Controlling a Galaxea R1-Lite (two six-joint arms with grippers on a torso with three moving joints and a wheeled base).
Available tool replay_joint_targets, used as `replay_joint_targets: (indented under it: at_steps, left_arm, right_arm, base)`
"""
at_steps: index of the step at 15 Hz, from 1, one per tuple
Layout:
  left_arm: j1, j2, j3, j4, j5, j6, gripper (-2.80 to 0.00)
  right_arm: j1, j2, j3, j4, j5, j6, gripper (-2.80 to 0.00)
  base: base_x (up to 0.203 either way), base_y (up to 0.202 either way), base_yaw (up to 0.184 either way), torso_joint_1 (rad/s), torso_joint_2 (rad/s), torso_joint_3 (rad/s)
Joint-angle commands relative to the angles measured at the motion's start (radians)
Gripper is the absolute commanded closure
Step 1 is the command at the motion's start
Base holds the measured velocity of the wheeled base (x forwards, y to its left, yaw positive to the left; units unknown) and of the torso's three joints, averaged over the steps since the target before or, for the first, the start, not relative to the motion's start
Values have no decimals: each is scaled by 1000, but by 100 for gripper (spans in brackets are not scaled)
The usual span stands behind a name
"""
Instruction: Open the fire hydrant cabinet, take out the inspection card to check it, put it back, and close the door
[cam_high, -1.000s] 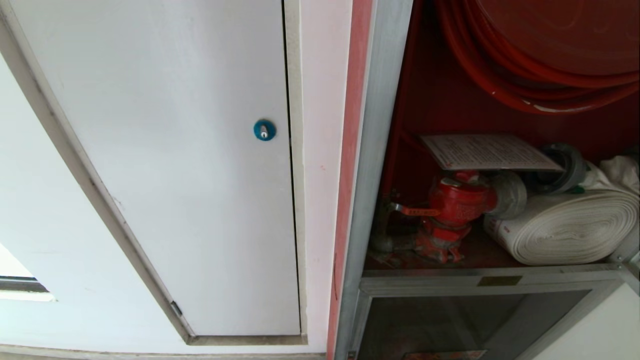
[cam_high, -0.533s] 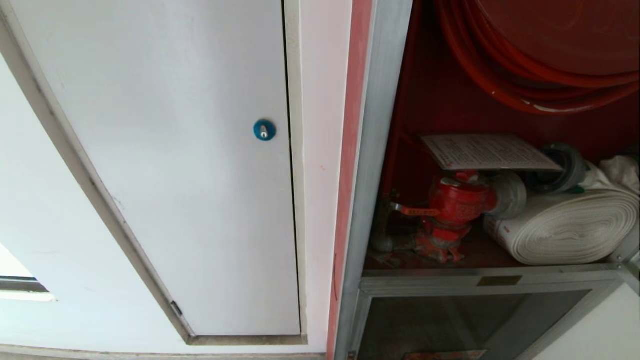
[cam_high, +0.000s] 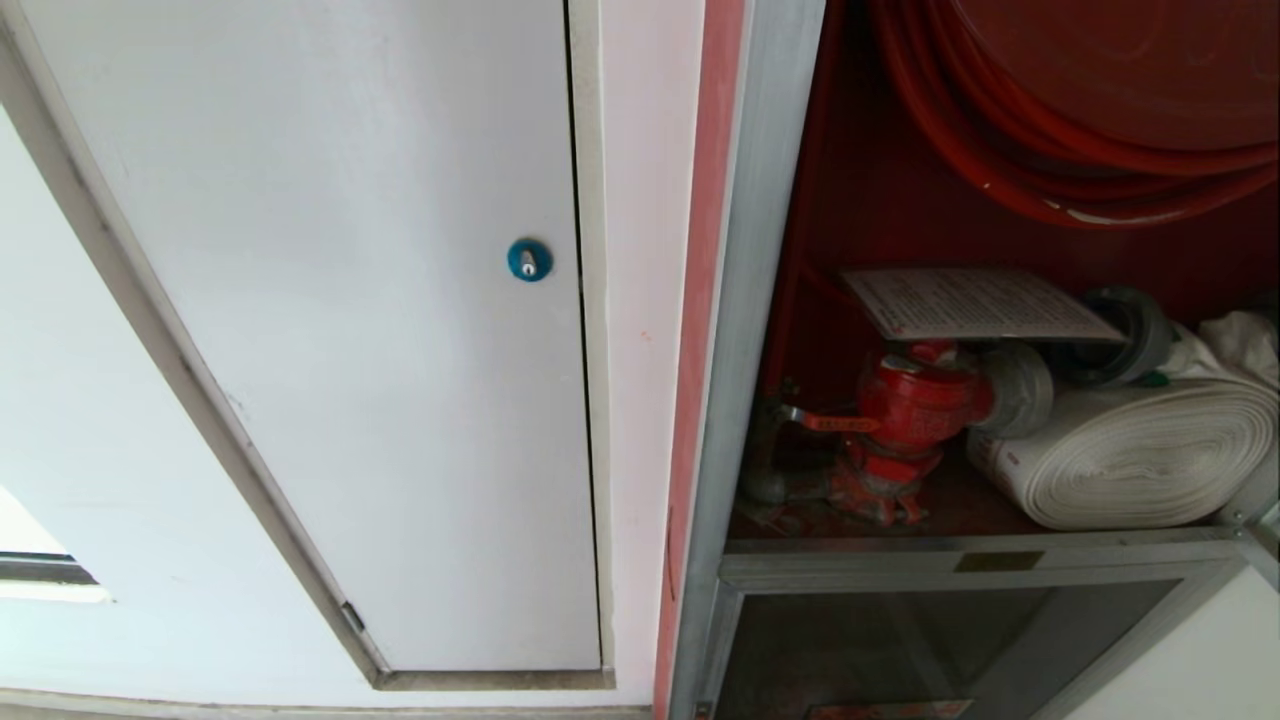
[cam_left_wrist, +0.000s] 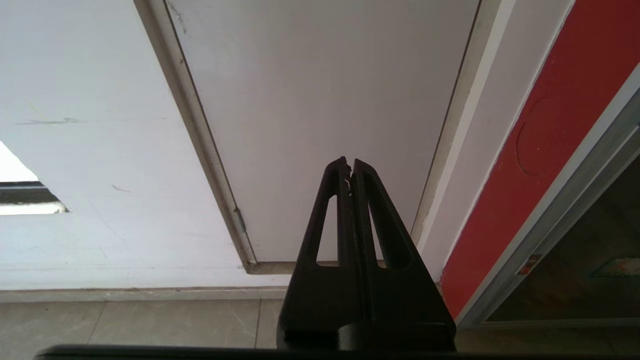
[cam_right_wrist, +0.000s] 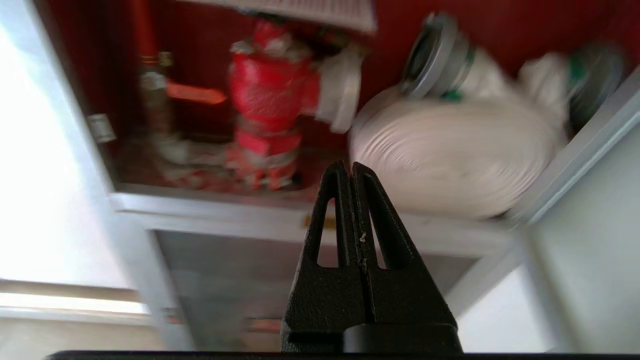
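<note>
From my remote station, the fire hydrant cabinet (cam_high: 765, 300) fills the right half of the head view, its silver frame standing open on a red interior. To its left, across a strip of white wall edged in red, is a white door (cam_high: 350, 330) with a small blue round lock (cam_high: 529, 260). The cabinet's own glass door shows in part at the right edge of the right wrist view.

Inside the cabinet, the red hose reel (cam_high: 1080, 110) hangs at the top, its hose looped around it. On the shelf below lies the rolled white hose (cam_high: 1130, 455), with a grey metal coupling (cam_high: 1135, 335) just behind it. The red valve (cam_high: 905, 420) stands to the left of the roll, an orange lever handle on the thin pipe beside it.

The inspection card (cam_high: 985, 303) lies nearly flat on top of the valve, a white printed sheet with one edge reaching toward the coupling. Below the shelf is a smaller dark glass panel (cam_high: 930, 645) in a silver frame.

Neither arm appears in the head view. In the right wrist view, my right gripper (cam_right_wrist: 350, 172) points at the shelf edge between valve and hose roll, fingers pressed together and holding nothing, well short of the card. In the left wrist view, my left gripper (cam_left_wrist: 349, 167) faces the lower part of the white door, near the tiled floor (cam_left_wrist: 140, 322), fingers likewise pressed together and empty.
</note>
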Motion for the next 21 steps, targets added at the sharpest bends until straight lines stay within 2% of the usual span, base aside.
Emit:
replay_joint_targets:
  at_steps: [1, 6, 9, 13, 14, 16, 21]
  left_arm:
    - [0, 1, 0, 0, 0, 2, 0]
    - [0, 1, 0, 0, 0, 2, 0]
    - [0, 1, 0, 0, 0, 0, 0]
    - [0, 1, 0, 0, 0, 0, 0]
    - [0, 1, 0, 0, 0, 0, 0]
    - [0, 1, 0, 0, 0, 1, 0]
    - [0, 1, 0, 0, 0, 1, 0]
  right_arm:
    - [0, 187, -61, -18, -6, -66, 0]
    - [-1, 372, -204, -30, -29, -386, 0]
    - [-2, 454, -232, -29, -91, -600, 0]
    - [10, 486, -257, -1, -180, -731, 0]
    - [11, 485, -260, 22, -195, -740, 0]
    - [11, 483, -274, 57, -202, -766, 0]
    - [12, 505, -280, 84, -218, -893, 0]
  base:
    - [0, 0, 0, 0, 0, 0]
    - [0, 0, 0, 0, 0, 0]
    - [0, 0, 0, 0, 0, 0]
    - [0, 0, 0, 0, 0, 0]
    - [0, 0, 0, 0, 0, 0]
    - [0, 0, 0, 0, 0, 0]
    - [0, 0, 0, 0, 0, 0]
